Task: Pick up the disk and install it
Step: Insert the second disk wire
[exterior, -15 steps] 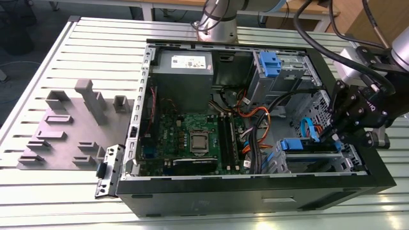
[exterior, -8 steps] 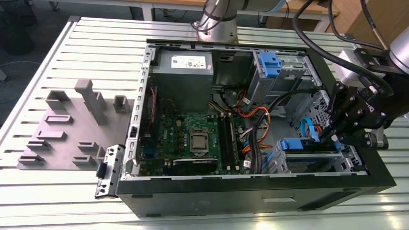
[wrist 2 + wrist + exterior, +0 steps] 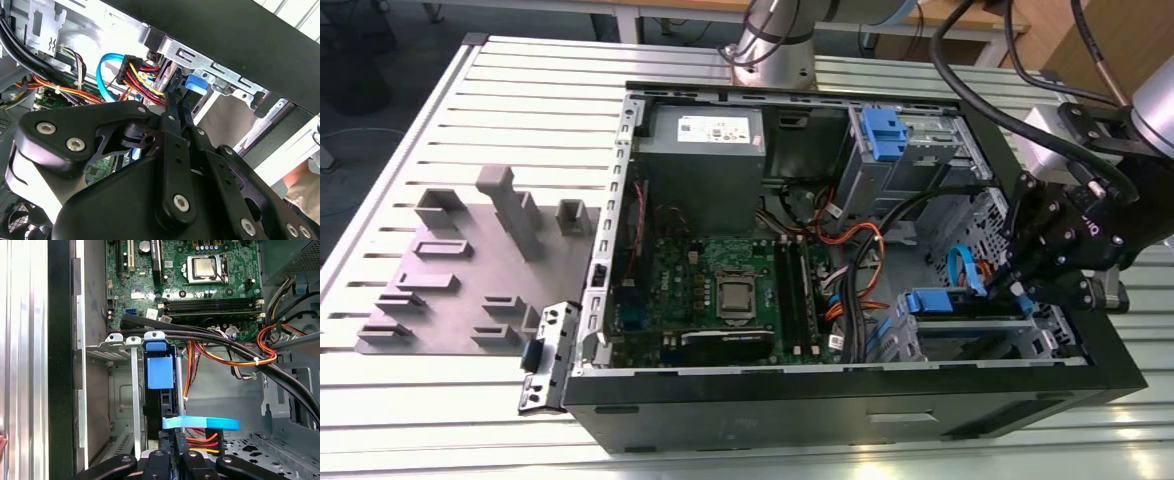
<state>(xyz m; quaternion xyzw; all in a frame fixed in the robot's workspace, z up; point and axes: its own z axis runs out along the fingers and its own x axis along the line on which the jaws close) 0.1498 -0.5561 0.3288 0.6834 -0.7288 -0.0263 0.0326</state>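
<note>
The surface (image 3: 440,150) is a ribbed, light metal table seen in the exterior view, with a grey floor beyond its edge and a wooden bench along the far side of the room. One robot arm base (image 3: 774,40) is mounted at the far edge of the surface.

One open black computer case (image 3: 854,410) is laid on its side on the surface. On the exterior view's left, well apart from the gripper, one grey fixture block (image 3: 467,270) with several upright posts and slots is set. One loose metal bracket (image 3: 544,355) lies just beside the case's near corner.

Inside the case, one green motherboard (image 3: 720,290) with one processor socket (image 3: 205,267) can be counted, along with one grey power-supply box (image 3: 704,140) at the far wall. One blue latch (image 3: 881,130) is fitted on the drive cage at the far corner on the exterior view's right. Bundles of red, yellow, orange and black wires (image 3: 240,352) cross the middle, and one flat blue data cable (image 3: 200,423) is looped near the gripper.

The disk (image 3: 152,410) is seen edge-on in the first wrist view, standing inside the metal drive cage (image 3: 120,390) at the case's near corner, with its blue plastic rail end at the top.

The gripper (image 3: 1007,285) is lowered into that corner. In both wrist views its fingers (image 3: 172,107) are drawn together, with the tips at the disk's end; actual contact cannot be made out.
</note>
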